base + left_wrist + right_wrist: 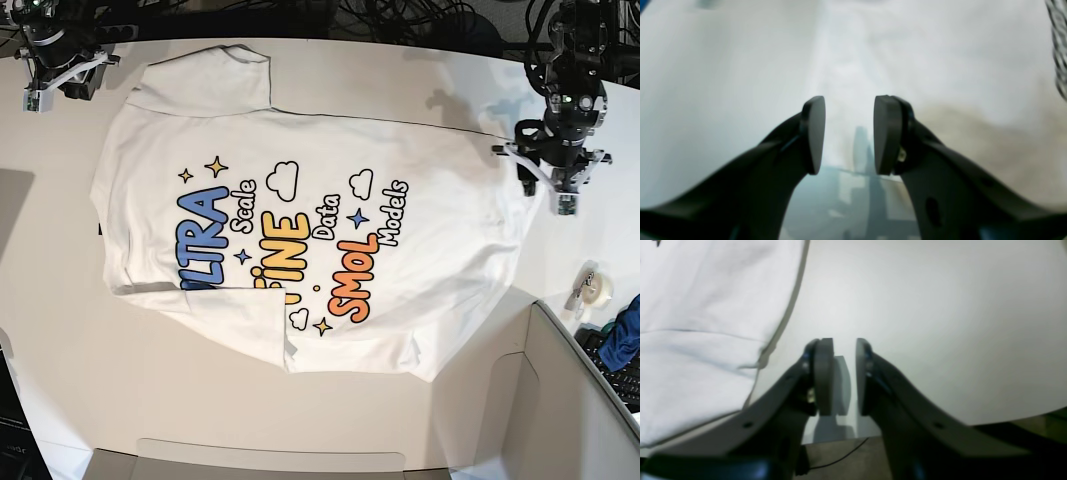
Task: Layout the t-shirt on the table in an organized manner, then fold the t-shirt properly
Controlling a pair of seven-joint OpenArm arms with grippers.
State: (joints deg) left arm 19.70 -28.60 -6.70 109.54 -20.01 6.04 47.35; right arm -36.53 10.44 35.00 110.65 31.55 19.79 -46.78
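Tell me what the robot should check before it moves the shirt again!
1. t-shirt lies on the table: ok.
2. Shirt is flat: not ok, one corner is folded over the print.
3. Left pincer open: ok.
4. Left pincer empty: ok, nothing between its pads.
5. Right pincer empty: ok, bare table shows through the narrow gap.
6. Tape roll clear of the shirt: ok.
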